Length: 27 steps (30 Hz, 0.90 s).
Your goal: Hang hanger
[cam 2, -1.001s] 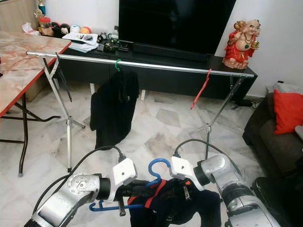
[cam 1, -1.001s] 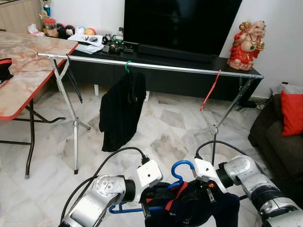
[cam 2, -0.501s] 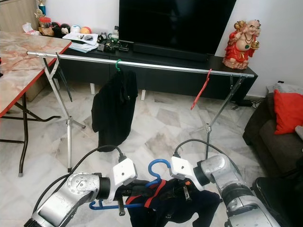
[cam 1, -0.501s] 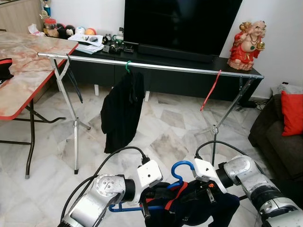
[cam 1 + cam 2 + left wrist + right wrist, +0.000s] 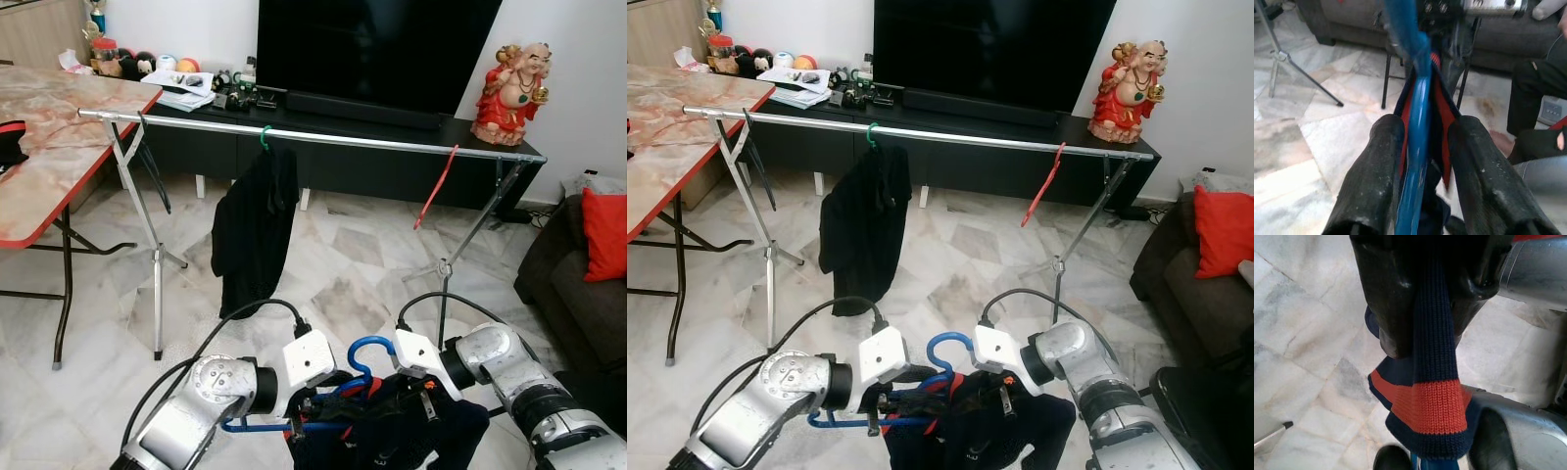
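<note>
A blue hanger point(image 5: 359, 353) carries a navy garment point(image 5: 402, 436) with a red collar band, held low in front of me. My left gripper point(image 5: 297, 431) is open around the hanger's blue bar point(image 5: 1418, 147), which runs between its two black fingers point(image 5: 1374, 181). The right gripper point(image 5: 423, 397) is shut on the garment's navy and red ribbed collar point(image 5: 1432, 396). Beyond, a long silver drying rail point(image 5: 323, 139) spans the room, well above and ahead of both grippers. On the rail hang a black shirt on a green hanger point(image 5: 257, 220) and an empty red hanger point(image 5: 435, 186).
A marble-topped folding table point(image 5: 54, 147) stands at the left. A black TV console point(image 5: 343, 147) with a TV and a red figurine point(image 5: 509, 93) lies behind the rail. A dark sofa with a red cushion point(image 5: 602, 235) sits at the right. Marble floor stretches between me and the rail.
Both grippers with the blue hanger and garment have shifted slightly left. The black shirt on the rail has swung a little.
</note>
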### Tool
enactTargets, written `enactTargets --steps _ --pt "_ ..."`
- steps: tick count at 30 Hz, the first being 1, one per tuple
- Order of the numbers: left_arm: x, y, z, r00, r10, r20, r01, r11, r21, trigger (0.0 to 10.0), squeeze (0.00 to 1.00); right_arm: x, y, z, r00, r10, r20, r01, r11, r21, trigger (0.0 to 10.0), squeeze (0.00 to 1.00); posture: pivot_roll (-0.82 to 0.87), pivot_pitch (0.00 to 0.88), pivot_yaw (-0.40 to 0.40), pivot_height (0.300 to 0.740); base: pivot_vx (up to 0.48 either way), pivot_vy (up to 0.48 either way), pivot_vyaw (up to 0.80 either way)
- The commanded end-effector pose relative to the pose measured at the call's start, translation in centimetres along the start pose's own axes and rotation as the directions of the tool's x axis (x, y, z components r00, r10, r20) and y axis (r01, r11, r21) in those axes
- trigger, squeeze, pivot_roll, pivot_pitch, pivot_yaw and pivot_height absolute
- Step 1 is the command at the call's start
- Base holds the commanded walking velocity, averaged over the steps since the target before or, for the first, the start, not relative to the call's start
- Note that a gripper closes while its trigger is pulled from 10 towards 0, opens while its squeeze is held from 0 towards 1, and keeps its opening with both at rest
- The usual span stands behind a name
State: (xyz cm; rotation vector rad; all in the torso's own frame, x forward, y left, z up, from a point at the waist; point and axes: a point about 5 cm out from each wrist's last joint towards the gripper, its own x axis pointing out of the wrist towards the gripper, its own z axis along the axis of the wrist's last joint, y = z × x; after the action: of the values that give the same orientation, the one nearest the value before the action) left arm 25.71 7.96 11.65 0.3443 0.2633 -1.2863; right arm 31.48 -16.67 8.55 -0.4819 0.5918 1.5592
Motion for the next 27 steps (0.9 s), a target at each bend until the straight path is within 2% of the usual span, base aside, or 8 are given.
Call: enactTargets --steps 1,3,14,18,23,25,26,27 --pt "-0.1 -0.2 0.4 1.000 -0.013 0.007 0.013 1.000 0.010 10.0 1.00 -1.0 -0.3 0.1 0.999 -0.025 -0.021 0.024 1.000 -0.015 0.0 0.00 0.24 0.000 -0.137 0.740 0.000 0.000 0.00" --pt "-2.5 0.8 -0.7 0.997 0.074 -0.034 -0.075 0.997 -0.020 10.0 1.00 -1.4 -0.3 -0.3 0.997 -0.057 -0.049 0.057 0.998 -0.020 0.0 0.00 0.24 0.000 -0.130 0.740 0.000 0.000 0.00" --pt "-6.6 1.9 -3.3 0.952 0.295 -0.078 -0.302 0.947 -0.106 10.0 1.00 -2.7 -0.5 -0.7 0.992 -0.115 -0.060 0.114 0.993 -0.020 0.0 0.00 0.25 0.000 -0.134 0.740 0.000 0.000 0.00" --pt "-8.4 2.7 -5.2 0.890 0.440 -0.122 -0.456 0.875 -0.167 10.0 1.00 -4.3 -1.9 1.5 0.973 -0.231 0.028 0.232 0.969 -0.082 0.0 0.00 0.24 0.000 -0.132 0.740 0.000 0.000 0.00" --pt "-9.0 3.0 -5.9 0.850 0.510 -0.130 -0.527 0.828 -0.191 10.0 1.00 -5.2 -2.3 2.3 0.960 -0.276 0.055 0.280 0.955 -0.100 0.0 0.00 0.24 0.000 -0.134 0.740 0.000 0.000 0.00" --pt "-9.6 3.5 -6.6 0.796 0.586 -0.153 -0.606 0.768 -0.208 10.0 0.93 -6.0 -2.6 2.9 0.951 -0.299 0.079 0.307 0.944 -0.118 0.0 0.00 0.24 0.000 -0.135 0.740 0.000 0.000 0.00" --pt "-9.6 3.5 -6.6 0.796 0.586 -0.153 -0.606 0.768 -0.208 10.0 0.93 -6.0 -2.6 2.9 0.951 -0.299 0.079 0.307 0.944 -0.118 0.0 0.00 0.24 0.000 -0.135 0.740 0.000 0.000 0.00" --pt "-10.0 3.6 -7.0 0.766 0.621 -0.169 -0.643 0.735 -0.215 10.0 0.02 -6.6 -2.7 3.3 0.945 -0.314 0.092 0.324 0.937 -0.130 0.0 0.00 0.23 0.000 -0.135 0.740 0.000 0.000 0.00"
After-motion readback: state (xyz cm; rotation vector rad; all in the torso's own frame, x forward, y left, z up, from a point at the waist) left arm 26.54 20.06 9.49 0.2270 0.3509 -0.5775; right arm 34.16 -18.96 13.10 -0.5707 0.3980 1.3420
